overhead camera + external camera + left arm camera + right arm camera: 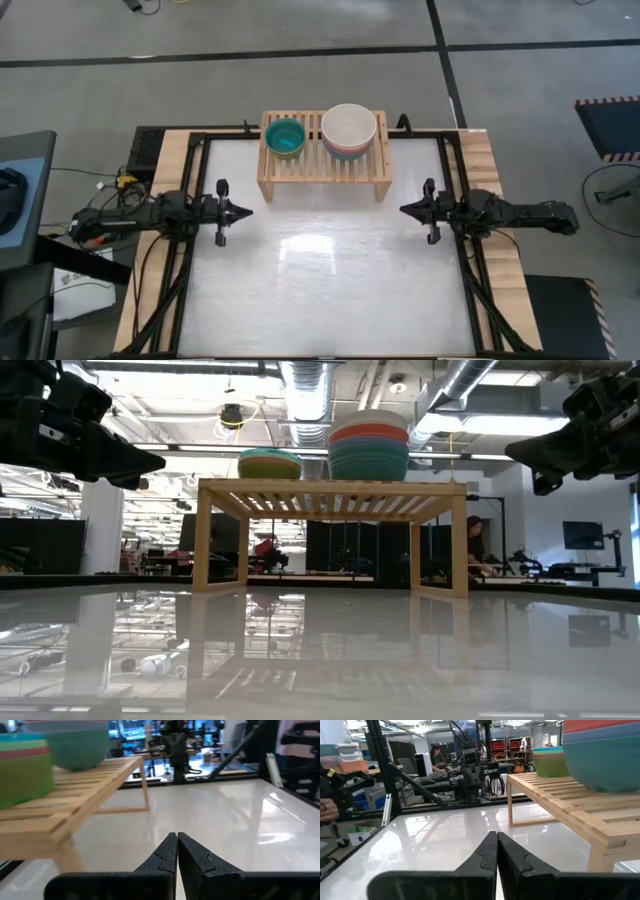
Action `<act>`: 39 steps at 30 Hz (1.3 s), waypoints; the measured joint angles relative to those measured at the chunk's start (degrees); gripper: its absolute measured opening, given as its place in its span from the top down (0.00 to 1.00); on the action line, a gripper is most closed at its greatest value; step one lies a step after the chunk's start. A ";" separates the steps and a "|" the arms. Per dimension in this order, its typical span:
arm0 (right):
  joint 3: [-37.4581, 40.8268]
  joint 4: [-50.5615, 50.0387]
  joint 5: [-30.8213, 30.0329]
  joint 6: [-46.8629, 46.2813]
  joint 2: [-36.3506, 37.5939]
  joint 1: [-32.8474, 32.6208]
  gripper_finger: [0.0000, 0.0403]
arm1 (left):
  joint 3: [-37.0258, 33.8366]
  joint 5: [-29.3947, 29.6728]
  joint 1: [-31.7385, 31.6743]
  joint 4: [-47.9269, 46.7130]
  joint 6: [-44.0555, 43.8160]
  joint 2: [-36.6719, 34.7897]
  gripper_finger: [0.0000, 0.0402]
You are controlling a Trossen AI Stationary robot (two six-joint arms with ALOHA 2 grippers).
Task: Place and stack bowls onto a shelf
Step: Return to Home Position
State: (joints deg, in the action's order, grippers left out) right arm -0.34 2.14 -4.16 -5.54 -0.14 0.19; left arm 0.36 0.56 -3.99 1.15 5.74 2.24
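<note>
Item 1, shelf (322, 170): a light-wood slatted rack, stood at the upper centre of the high view on the table (330, 290); both stacks are carried on its top

Item 2, smaller stack (285, 137): set on the left part of the shelf top, with a teal bowl uppermost; green and yellowish rims are made out below it in the low view

Item 3, taller stack (349, 128): set on the right part of the shelf top, just beside the smaller stack, with a cream bowl uppermost and red and teal rims beneath; the bowls are nested, presumably so that all are fitted on one narrow rack

Item 4, left gripper (243, 211): held above the table at the middle left of the high view, well apart from the shelf; its fingers (169, 852) are pressed tip to tip, with nothing held

Item 5, right gripper (407, 209): mirrored at the middle right, fingers (489, 851) likewise pressed together and empty

Condition: no bowl is seen on the table; stacking is judged finished, and both arms are judged parked clear so that the shelf is left unobstructed
</note>
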 joint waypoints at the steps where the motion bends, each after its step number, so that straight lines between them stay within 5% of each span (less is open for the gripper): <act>1: 0.00 -0.11 0.00 0.00 0.00 -0.07 0.92 | 0.00 -0.15 -0.75 0.02 -0.44 0.00 1.00; 10: 0.02 -0.68 0.60 0.90 -0.13 -0.09 0.95 | 0.00 -0.11 -2.55 0.19 -1.02 -0.02 1.00; 20: 0.02 -0.41 0.05 -0.87 -0.96 -0.09 0.77 | 0.00 0.09 -2.54 0.46 -9.96 -0.02 1.00; 25: 0.04 -0.15 -0.41 -1.16 -0.96 -0.09 0.77 | 0.00 0.16 -2.53 1.16 -9.56 0.00 1.00; 28: 0.04 0.73 -6.35 -1.56 -0.98 0.31 0.77 | 0.00 0.20 -2.53 1.65 -9.95 -0.07 1.00; 39: 0.02 0.65 -6.34 -1.55 -0.96 0.96 0.76 | 0.00 0.15 -2.53 0.55 -10.06 0.00 1.00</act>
State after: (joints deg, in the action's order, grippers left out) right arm -0.32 2.79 -10.50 -7.09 -1.10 1.15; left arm 0.36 0.71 -6.52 1.69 -4.32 2.24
